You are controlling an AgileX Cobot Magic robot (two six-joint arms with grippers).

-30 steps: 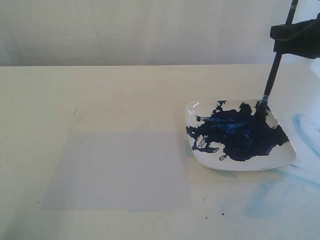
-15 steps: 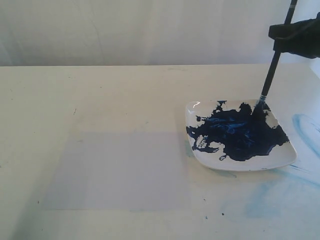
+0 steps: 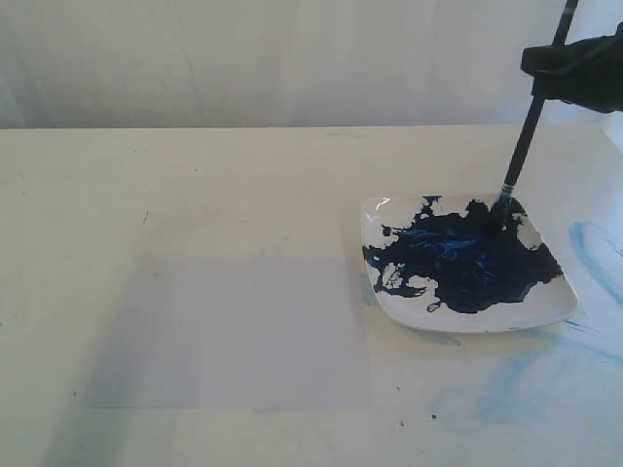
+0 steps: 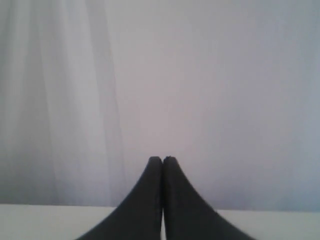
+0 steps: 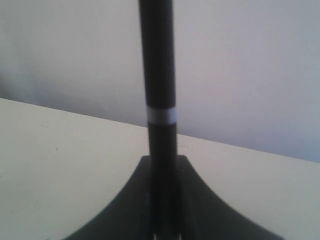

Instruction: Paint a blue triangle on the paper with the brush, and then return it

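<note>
- Cream counter (image 3: pixel 195 175) up front, paper (image 3: pixel 234 331) flat and blank, no blue triangle yet.
- Beyond, plate (image 3: pixel 375 226) of dark paint (image 3: pixel 458 263) close beside for loading.
- Tip of brush (image 3: pixel 526 136) dipped there, handle pinched high by right gripper (image 3: pixel 547 70).
- Idle left gripper (image 4: pixel 162 162) pressed together, empty.

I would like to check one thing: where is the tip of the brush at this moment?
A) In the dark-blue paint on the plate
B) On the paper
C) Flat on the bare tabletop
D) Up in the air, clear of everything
A: the brush slants down so that its tip meets the dark-blue paint on the plate, while the paper is bare.
</note>
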